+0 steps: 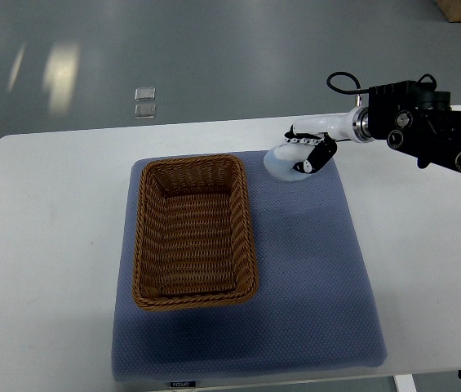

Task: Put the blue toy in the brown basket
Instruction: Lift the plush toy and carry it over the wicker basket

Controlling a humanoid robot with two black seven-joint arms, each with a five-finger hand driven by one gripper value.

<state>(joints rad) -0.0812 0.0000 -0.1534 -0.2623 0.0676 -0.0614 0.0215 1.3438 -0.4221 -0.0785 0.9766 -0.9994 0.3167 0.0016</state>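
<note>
The blue toy is a pale, rounded lump at the far edge of the blue mat, just right of the basket's far right corner. My right hand reaches in from the right edge and sits over the toy. Its white fingers curl across the top and a black thumb presses the toy's right side, so the hand is shut on it. The toy is held up off the mat. The brown wicker basket stands empty on the left half of the mat. No left arm shows.
The mat lies on a white table whose far edge runs just behind the hand. The black forearm housing with a cable loop hangs over the table's right side. Two small clear squares lie on the grey floor beyond.
</note>
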